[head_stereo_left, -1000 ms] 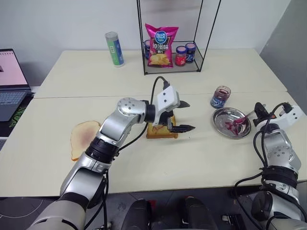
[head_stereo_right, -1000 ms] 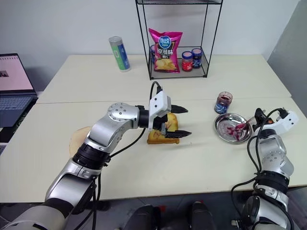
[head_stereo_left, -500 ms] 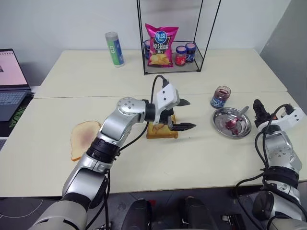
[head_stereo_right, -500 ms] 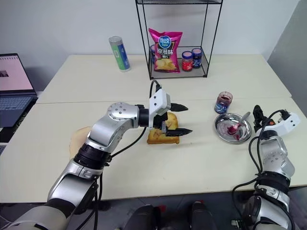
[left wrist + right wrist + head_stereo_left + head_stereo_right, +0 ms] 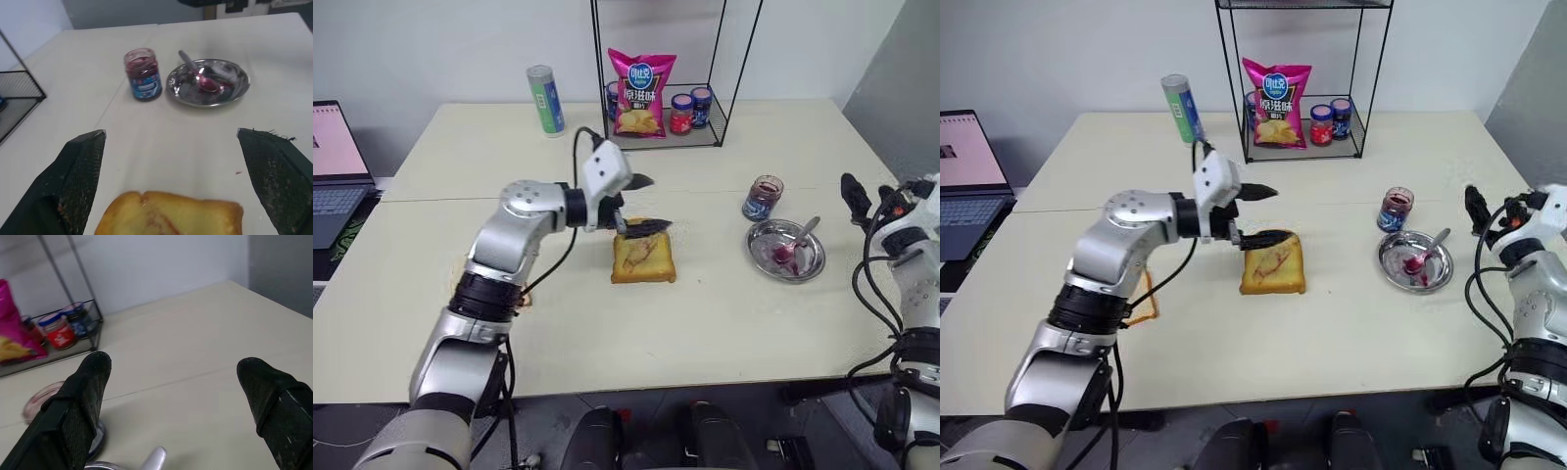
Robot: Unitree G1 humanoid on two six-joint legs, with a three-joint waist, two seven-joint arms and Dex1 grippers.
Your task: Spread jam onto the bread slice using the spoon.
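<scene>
Whereas a second ago the left gripper point(image 5: 644, 204) hovered over the thick golden-brown toasted bread slice point(image 5: 643, 258), it has now pulled back to the left and far side, fingers spread wide and empty, baring a reddish jam smear point(image 5: 1273, 259) on the slice. Meanwhile the right gripper point(image 5: 858, 198) has let go of the small silver spoon point(image 5: 796, 243), lifted off to the right and stands open. That spoon lies in the round steel dish point(image 5: 787, 251), beside the small clear glass jam jar point(image 5: 764, 198).

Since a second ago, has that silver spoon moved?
Yes. The spoon now lies in the metal dish, let go by the right gripper, which rose away.
</scene>
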